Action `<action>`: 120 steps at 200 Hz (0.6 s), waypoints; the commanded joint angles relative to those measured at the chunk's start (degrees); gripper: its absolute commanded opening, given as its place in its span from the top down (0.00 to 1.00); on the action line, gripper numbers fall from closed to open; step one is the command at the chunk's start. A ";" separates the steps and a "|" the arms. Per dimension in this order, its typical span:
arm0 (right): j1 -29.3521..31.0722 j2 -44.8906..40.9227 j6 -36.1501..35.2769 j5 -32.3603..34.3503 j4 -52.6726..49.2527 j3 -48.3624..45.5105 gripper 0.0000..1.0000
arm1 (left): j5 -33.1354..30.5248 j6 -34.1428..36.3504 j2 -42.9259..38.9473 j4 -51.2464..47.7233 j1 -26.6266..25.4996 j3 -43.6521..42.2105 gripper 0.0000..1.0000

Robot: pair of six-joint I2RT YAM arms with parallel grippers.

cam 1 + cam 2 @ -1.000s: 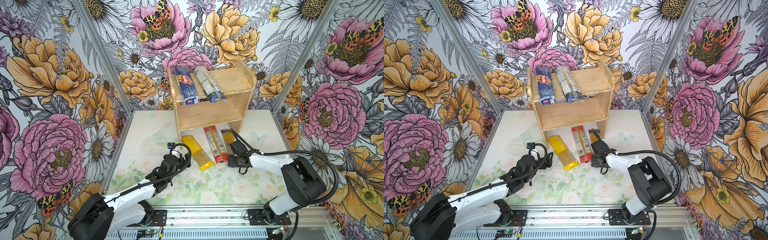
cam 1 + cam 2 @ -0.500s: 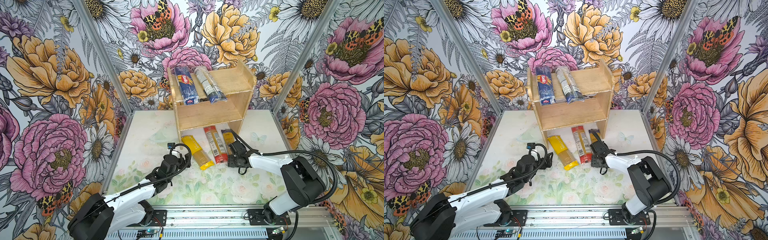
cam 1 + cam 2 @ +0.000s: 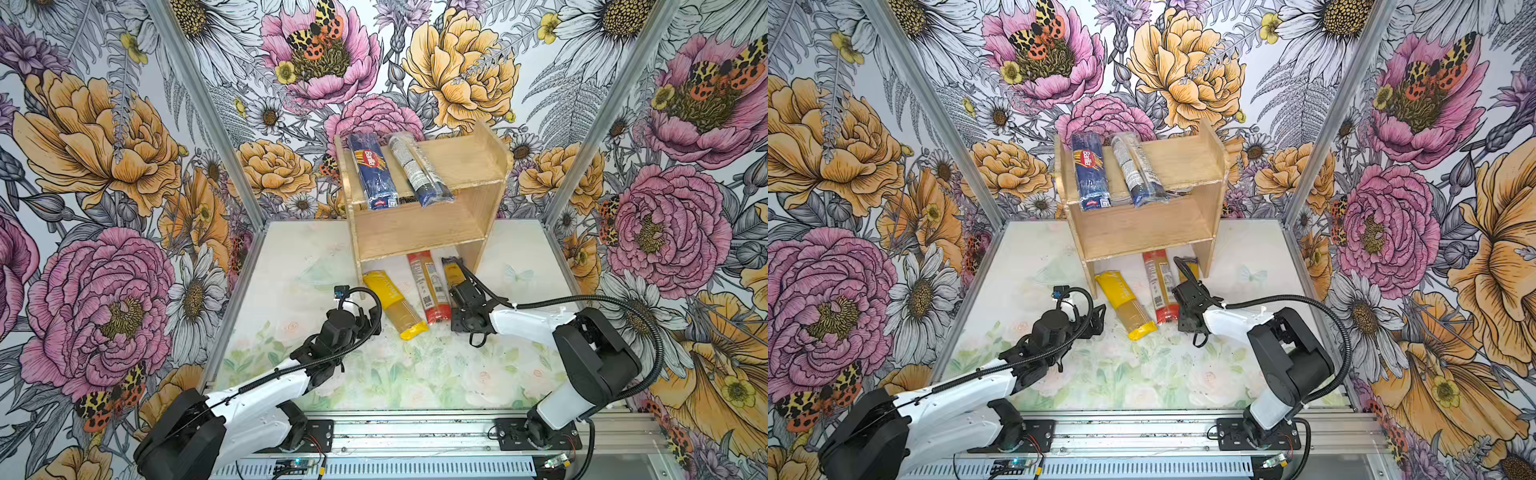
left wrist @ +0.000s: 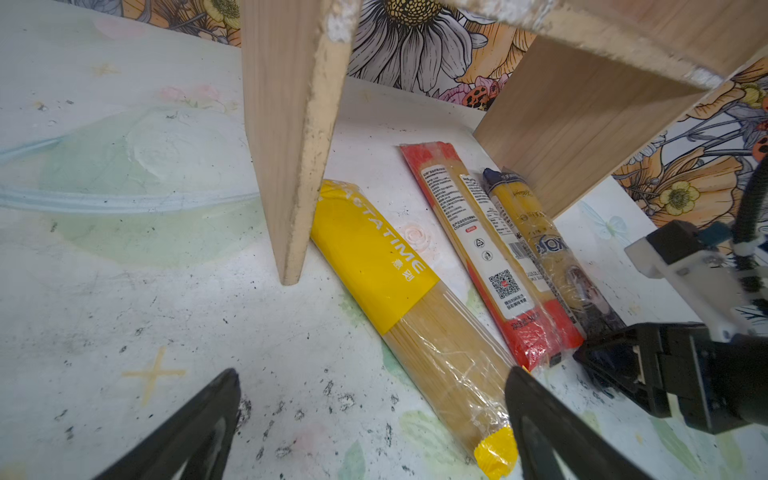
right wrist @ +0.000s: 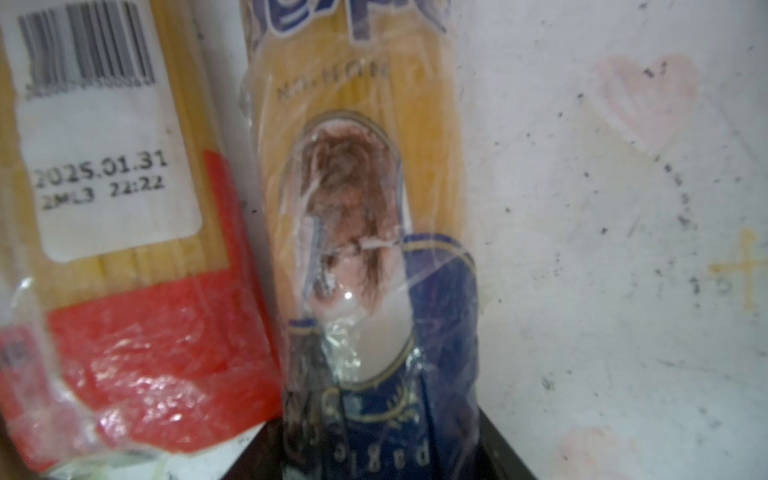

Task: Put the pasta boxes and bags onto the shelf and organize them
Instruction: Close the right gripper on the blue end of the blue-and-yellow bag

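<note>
Two white-shelled arms (image 3: 257, 390) with bulky black joints (image 3: 594, 361) and looping black corrugated cables (image 3: 598, 296).

"Barilla" runs along the dark blue pack (image 3: 372, 174) at the left end of the shelf's (image 3: 465, 166) top board. The yellow-ended pack (image 4: 374, 257), on the worktop beside the shelf's left side panel, shows "ASTATIME" and two Chinese characters. The red-ended pack (image 5: 124, 216) carries a barcode, "2025.01.31" and "2ML3 22:22", plus a QR code. The yellow-and-blue pack (image 5: 361, 124) has lettering too blurred to read.
</note>
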 commanded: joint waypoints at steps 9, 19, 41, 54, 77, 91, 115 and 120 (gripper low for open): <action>0.71 4.95 0.48 -4.06 -3.89 -2.80 0.53 | -0.71 -0.74 -1.19 -0.06 -0.49 -1.11 0.01; 0.70 4.83 0.46 -4.09 -3.97 -2.82 0.56 | -0.73 -0.67 -1.35 0.01 -0.49 -1.22 0.01; 0.70 4.63 0.40 -4.42 -4.07 -2.65 0.63 | -0.73 -0.82 -1.76 -0.02 -0.49 -1.39 0.01; 0.75 4.57 0.33 -4.72 -4.13 -2.57 0.67 | -0.73 -0.92 -2.03 -0.01 -0.52 -1.67 0.01; 0.78 4.31 0.27 -5.11 -4.15 -2.61 0.73 | -0.90 -1.00 -2.78 -0.28 -0.49 -1.90 0.01; 0.71 3.87 0.15 -5.53 -4.20 -2.65 0.78 | -1.03 -1.00 -3.26 -0.45 -0.49 -2.05 0.01; 0.71 2.23 0.28 -6.56 -4.15 -3.04 0.83 | -1.17 -0.93 -3.47 -0.84 -0.49 -1.86 0.01; 0.70 1.82 0.39 -6.55 -4.15 -3.17 0.85 | -1.09 -0.92 -3.48 -1.03 -0.49 -1.67 0.01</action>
